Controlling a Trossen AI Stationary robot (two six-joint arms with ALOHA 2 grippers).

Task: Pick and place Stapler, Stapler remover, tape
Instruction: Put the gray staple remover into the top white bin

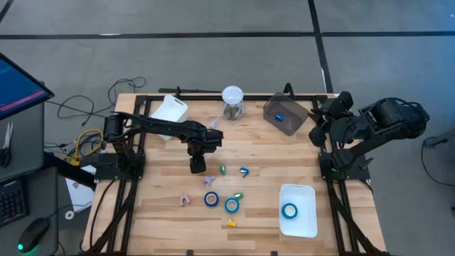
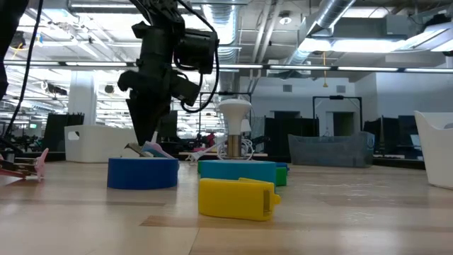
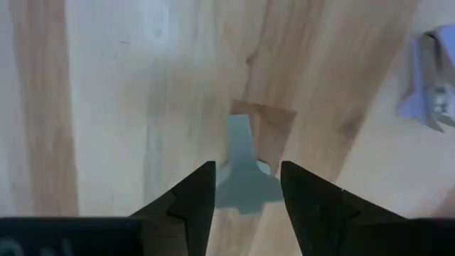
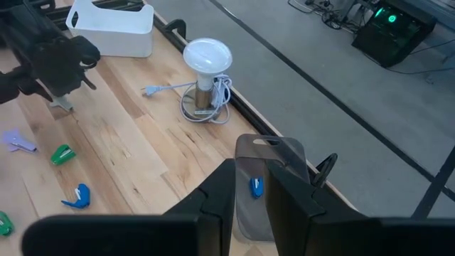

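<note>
My left gripper [image 1: 197, 168] points down, open, just above the table's middle. A pale grey-blue T-shaped piece [image 3: 240, 167] lies flat on the wood between its fingertips. A purple stapler remover [image 3: 430, 85] lies close by. Two blue tape rolls [image 1: 212, 199] [image 1: 232, 205] lie flat toward the near edge, and a third [image 1: 289, 210] lies in the white tray [image 1: 307, 226]. Small green [image 1: 222, 170] and yellow [image 2: 237, 198] stapler-like pieces and a blue remover [image 1: 244, 171] are scattered around. My right gripper [image 4: 250, 174] hangs high at the table's far right, slightly open and holding nothing. My left gripper comes from above, pointing down, with one finger [image 3: 195, 195] on each side of the T-shaped piece's wide end [image 3: 245, 188]. Whether the fingers touch it, I cannot tell. The piece lies on the table.
A white bin [image 1: 169, 114] stands at the far left. A lamp-like stand [image 1: 232, 102] is at the far middle. A grey see-through bin [image 1: 286, 114] holding a blue piece is at the far right. A pink piece [image 1: 186, 201] lies near the left.
</note>
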